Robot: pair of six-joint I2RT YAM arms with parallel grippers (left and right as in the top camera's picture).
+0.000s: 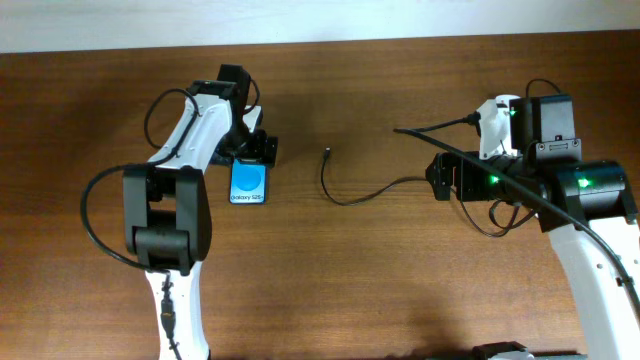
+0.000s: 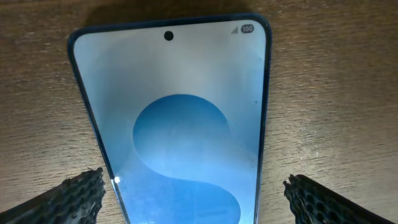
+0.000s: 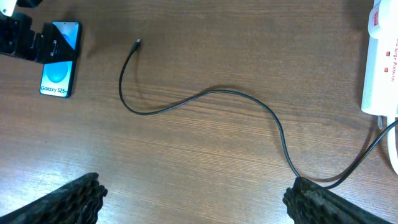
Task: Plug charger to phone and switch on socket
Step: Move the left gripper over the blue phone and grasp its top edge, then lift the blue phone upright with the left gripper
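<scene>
The phone (image 1: pixel 249 184) lies flat on the wooden table, blue screen up with dark "Galaxy" text. It fills the left wrist view (image 2: pixel 180 124) and shows small in the right wrist view (image 3: pixel 60 57). My left gripper (image 1: pixel 252 150) is open, its fingers (image 2: pixel 193 199) astride the phone's sides without touching. The black charger cable (image 1: pixel 362 193) curves across the middle, its plug tip (image 1: pixel 327 152) free on the table, right of the phone; it also shows in the right wrist view (image 3: pixel 205 93). My right gripper (image 3: pixel 196 199) is open and empty, above the cable. The white socket (image 3: pixel 380 59) lies at the right.
The socket's white body (image 1: pixel 497 125) is mostly hidden under my right arm in the overhead view. The charger cable passes by my right finger (image 3: pixel 311 186). Bare wood lies between the phone and the cable tip.
</scene>
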